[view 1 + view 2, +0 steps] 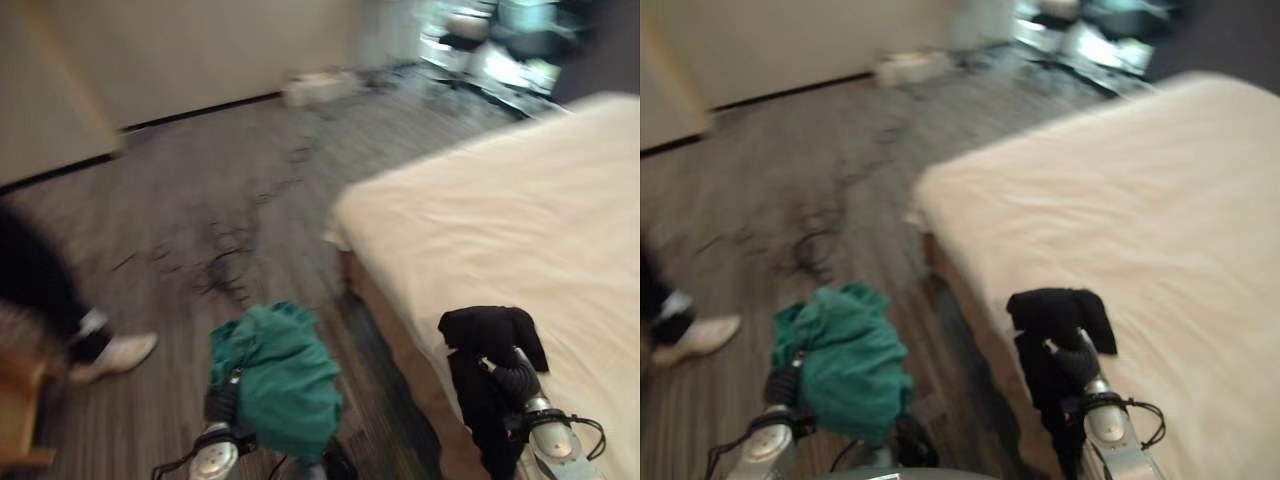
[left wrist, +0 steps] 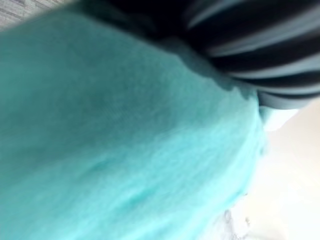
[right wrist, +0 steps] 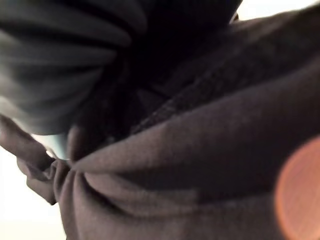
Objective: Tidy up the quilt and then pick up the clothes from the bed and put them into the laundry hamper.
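A green garment hangs bunched over my left hand, above the grey carpet beside the bed. In the left wrist view the same teal cloth lies against the hand's ribbed cover. A black garment is draped over my right hand and hangs down at the bed's near edge. Close up, its folds sit right under the ribbed cover. The cream quilt lies smooth over the bed on the right.
A person's white shoe and dark trouser leg stand on the floor at the left, by a wooden piece. A dark tangle lies on the floor ahead. A pale wall runs along the back, with clutter at the far right.
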Motion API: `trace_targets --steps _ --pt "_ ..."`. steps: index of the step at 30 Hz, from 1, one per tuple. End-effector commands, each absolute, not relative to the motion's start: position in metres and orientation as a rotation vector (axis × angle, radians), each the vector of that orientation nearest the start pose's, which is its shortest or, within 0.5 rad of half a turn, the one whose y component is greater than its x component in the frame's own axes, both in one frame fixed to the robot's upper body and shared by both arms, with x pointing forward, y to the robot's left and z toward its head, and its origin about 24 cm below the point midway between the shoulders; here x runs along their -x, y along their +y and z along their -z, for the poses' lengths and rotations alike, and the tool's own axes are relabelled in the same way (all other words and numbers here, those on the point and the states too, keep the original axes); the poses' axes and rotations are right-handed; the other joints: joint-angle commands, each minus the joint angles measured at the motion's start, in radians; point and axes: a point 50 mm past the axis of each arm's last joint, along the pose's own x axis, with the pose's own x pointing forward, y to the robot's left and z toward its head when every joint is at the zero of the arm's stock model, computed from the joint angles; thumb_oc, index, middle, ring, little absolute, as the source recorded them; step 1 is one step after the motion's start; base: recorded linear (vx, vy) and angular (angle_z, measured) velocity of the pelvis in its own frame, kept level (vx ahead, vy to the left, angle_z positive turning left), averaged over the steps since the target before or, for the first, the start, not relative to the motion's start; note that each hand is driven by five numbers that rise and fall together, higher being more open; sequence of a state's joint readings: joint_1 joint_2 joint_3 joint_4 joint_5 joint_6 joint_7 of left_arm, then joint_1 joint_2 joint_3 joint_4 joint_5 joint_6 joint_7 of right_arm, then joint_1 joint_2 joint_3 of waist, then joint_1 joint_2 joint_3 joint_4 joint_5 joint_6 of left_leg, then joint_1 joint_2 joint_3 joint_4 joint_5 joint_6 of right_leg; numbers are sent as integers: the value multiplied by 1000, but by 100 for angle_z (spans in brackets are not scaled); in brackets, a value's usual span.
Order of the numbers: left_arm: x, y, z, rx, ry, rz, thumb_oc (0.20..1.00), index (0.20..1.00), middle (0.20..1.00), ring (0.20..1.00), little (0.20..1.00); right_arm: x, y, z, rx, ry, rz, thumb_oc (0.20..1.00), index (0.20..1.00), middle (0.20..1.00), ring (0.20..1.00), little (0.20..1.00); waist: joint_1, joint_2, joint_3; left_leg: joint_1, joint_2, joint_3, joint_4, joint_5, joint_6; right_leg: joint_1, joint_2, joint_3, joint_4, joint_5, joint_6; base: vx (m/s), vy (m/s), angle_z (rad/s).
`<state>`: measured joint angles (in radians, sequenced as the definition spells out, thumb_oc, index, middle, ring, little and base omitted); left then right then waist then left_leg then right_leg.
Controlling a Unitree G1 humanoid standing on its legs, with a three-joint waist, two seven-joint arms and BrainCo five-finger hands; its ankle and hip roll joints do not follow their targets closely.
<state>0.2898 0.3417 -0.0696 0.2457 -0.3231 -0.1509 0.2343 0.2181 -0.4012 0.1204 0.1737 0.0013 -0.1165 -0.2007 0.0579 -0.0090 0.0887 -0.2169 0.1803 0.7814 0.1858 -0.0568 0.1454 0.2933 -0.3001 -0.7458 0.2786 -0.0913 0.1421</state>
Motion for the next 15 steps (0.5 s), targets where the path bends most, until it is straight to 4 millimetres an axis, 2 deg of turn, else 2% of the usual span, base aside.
trace_targets --steps 1,3,4,5,6,7,8,9,10,11,12,13,14,15 --pt "-193 244 -10 -203 93 -202 200 200 200 200 200 -212 -203 -1 326 101 83 200 200 200 200 200 25 -18 50 146 -34 -252 -264 98 -181 -118 -11 50 -152 129 72 185 317 88" --pt "-208 239 -22 -191 38 -220 200 200 200 200 200 -211 -204 2 318 113 95 200 200 200 200 200 20 -12 58 169 -85 -294 -271 47 -139 -137 -74 74 10 168 92 227 372 112" --pt "-205 243 -21 -263 22 -224 200 200 200 200 200 -216 -206 4 312 113 138 200 200 200 200 200 18 -3 68 174 -103 -332 -273 42 -131 -174 -47 142 72 142 73 262 343 103" --pt "-215 239 -28 -272 -3 -204 200 200 200 200 200 -218 -202 -1 292 93 125 200 200 200 200 200 -15 6 79 184 -111 -378 -273 39 -139 -268 14 277 113 96 57 300 265 91" --pt "-230 225 -42 -235 -80 -186 200 200 200 200 200 -214 -207 -3 276 93 138 200 200 200 200 200 -40 21 99 194 -134 -442 -273 35 -147 -336 82 381 95 37 72 173 136 201" --pt "-232 223 -44 -243 -92 -175 200 200 200 200 200 -213 -211 -2 279 100 160 200 200 200 200 200 -50 37 109 186 -126 -452 -273 51 -145 -346 92 372 68 26 44 98 49 341" --pt "-232 222 -44 -243 -92 -175 200 200 200 200 200 -213 -211 -2 280 100 160 200 200 200 200 200 -52 38 109 185 -125 -455 -273 52 -146 -345 94 368 65 27 43 70 -70 293" --pt "-241 211 -50 -263 -119 -131 200 200 200 200 200 -214 -212 0 257 110 181 200 200 200 200 200 -85 44 113 194 -128 -500 -273 47 -155 -389 136 441 -3 -3 13 208 -159 199" --pt "-248 203 -52 -280 -131 -98 200 200 200 200 200 -212 -213 6 219 138 193 200 200 200 200 200 -121 32 115 211 -145 -552 -273 38 -163 -395 179 560 -157 38 20 254 -192 55" --pt "-247 205 -48 -284 -113 -109 200 200 200 200 200 -208 -216 13 211 164 217 200 200 200 200 200 -121 19 110 219 -158 -568 -273 22 -155 -362 182 592 -225 38 21 195 -179 119" --pt "-246 205 -46 -262 -101 -112 200 200 200 200 200 -205 -213 17 197 183 223 200 200 200 200 200 -122 12 111 235 -162 -568 -273 23 -160 -356 167 588 -221 75 38 108 -96 180" --pt "-250 199 -50 -234 -124 -93 200 200 200 200 200 -207 -211 15 202 175 194 200 200 200 200 200 -119 9 102 234 -162 -570 -273 23 -159 -348 166 595 -236 74 31 86 -104 211" --pt "-228 157 62 -92 360 3 200 200 200 200 200 -175 -260 80 278 558 320 200 200 200 200 200 -71 59 87 302 -175 -660 -264 13 -186 -246 246 548 -250 -2 -26 89 -113 152" --pt "-232 156 59 -141 341 27 200 200 200 200 200 -178 -260 76 286 531 313 200 200 200 200 200 -71 52 95 294 -172 -660 -212 -2 -194 -237 247 557 -269 1 -30 88 -136 68"
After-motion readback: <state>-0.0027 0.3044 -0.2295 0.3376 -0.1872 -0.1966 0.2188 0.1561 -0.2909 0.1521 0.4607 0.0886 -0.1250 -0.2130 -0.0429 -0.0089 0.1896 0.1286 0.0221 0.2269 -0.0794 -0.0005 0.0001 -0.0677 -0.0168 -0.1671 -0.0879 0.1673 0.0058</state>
